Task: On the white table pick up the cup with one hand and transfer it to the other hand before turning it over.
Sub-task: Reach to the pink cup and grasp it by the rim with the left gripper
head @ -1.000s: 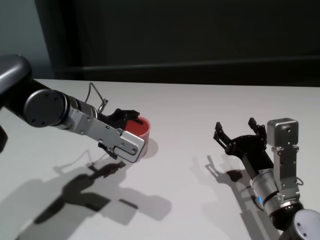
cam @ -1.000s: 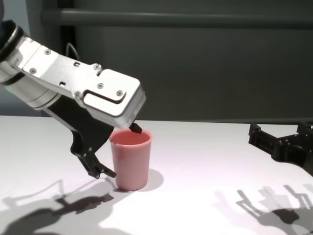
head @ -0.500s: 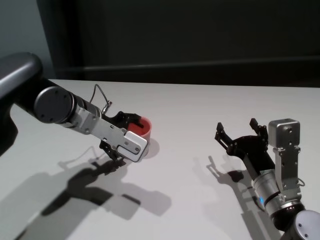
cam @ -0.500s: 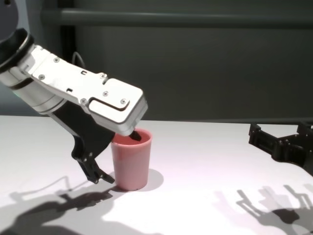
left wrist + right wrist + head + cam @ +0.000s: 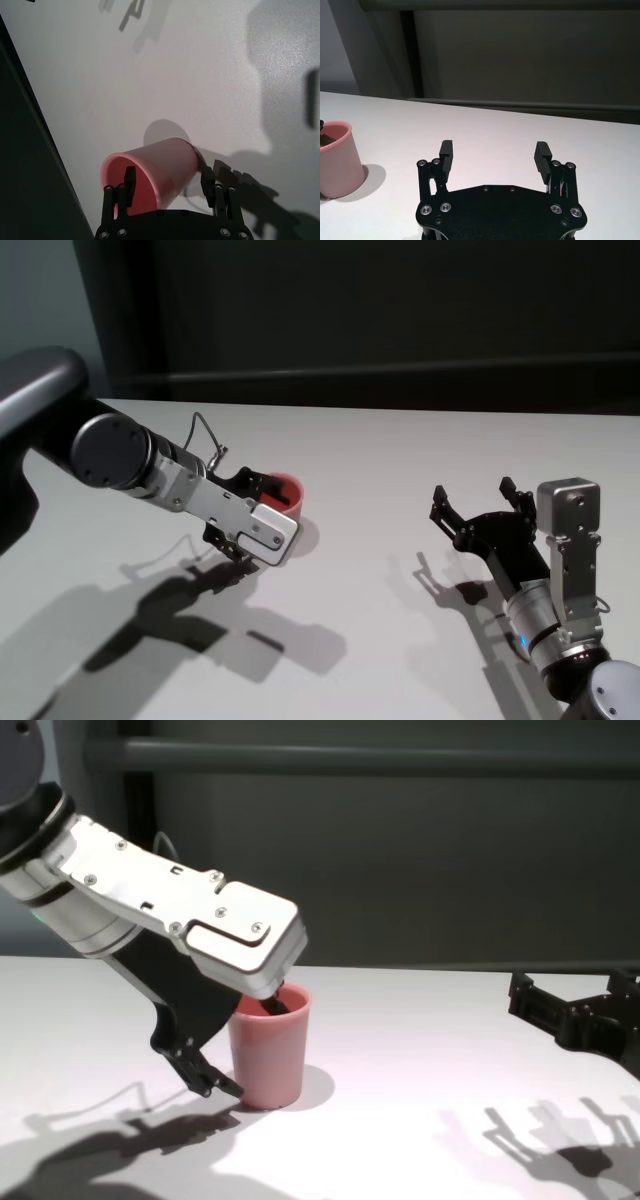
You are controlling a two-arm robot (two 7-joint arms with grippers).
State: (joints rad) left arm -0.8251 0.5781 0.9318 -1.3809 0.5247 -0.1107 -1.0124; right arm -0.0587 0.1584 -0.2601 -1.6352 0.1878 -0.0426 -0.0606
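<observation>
The left gripper (image 5: 255, 1045) reaches down over the cup (image 5: 268, 1048), which stands upright on the white table (image 5: 400, 460) in its left half, away from every edge. Its fingers are spread and straddle the cup's wall: one finger (image 5: 129, 186) sits inside the mouth against the inner side, the other (image 5: 207, 180) is outside, beside the lower part of the wall. Whether they already press on the wall cannot be told; the base of the cup sits on the tabletop. The right gripper (image 5: 478, 508) hovers low over the right half of the tabletop, well apart from the cup, its fingers (image 5: 540, 155) spread wide with nothing between them. The tabletop is plain white and matte, and carries the dark shadows of both arms, a long one toward the near left corner and a smaller one under the right gripper. Behind the far edge rises a dark wall with a lighter horizontal rail (image 5: 400, 760) across it; at the far left a paler grey-blue panel (image 5: 40, 310) stands beside it. No writing, label or brand mark can be read on the cup, the arms or the table.
</observation>
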